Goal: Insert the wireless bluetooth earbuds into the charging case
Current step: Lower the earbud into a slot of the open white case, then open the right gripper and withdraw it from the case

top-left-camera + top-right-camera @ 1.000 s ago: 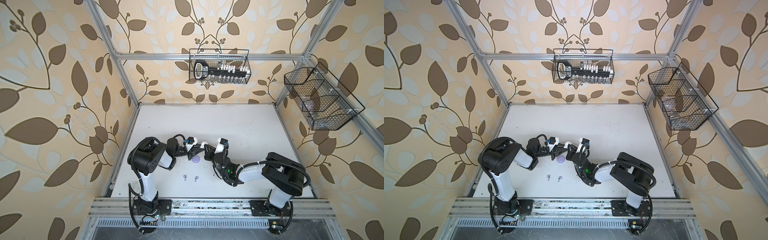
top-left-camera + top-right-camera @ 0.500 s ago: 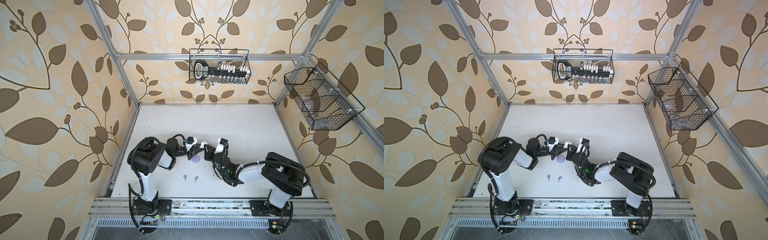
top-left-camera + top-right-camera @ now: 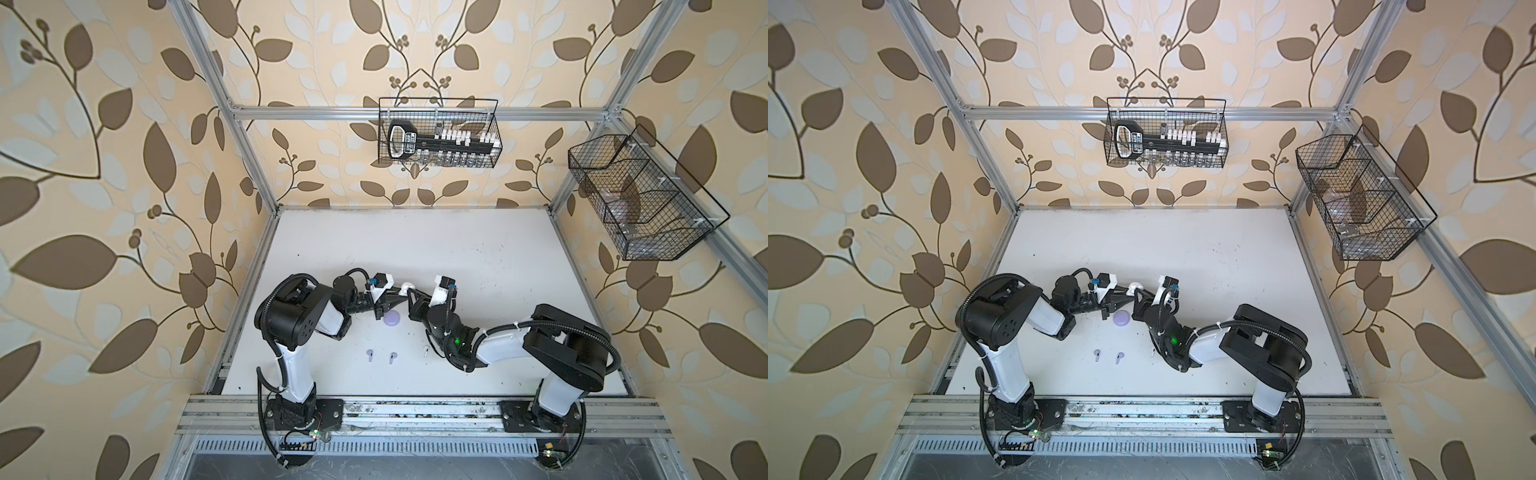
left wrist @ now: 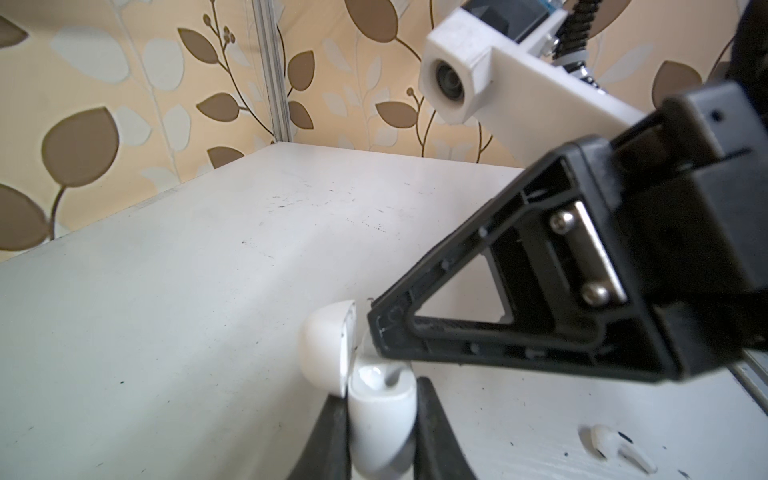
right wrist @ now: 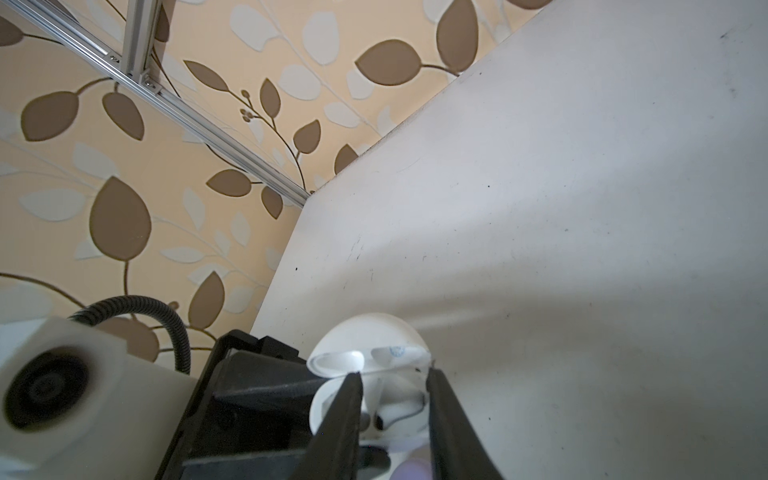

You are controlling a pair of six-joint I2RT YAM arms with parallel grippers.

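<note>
Right claw jaws parted about white earbud, grip unclear | earbud between tips, in open case | left claw clamps case.

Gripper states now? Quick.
Left gripper: shut on the white charging case.
Right gripper: open, jaws parted around the white earbud sitting in the case.

The left arm and right arm have black joint housings, white link shells, corrugated black cables, and triangular black jaws with silver screws.
</note>
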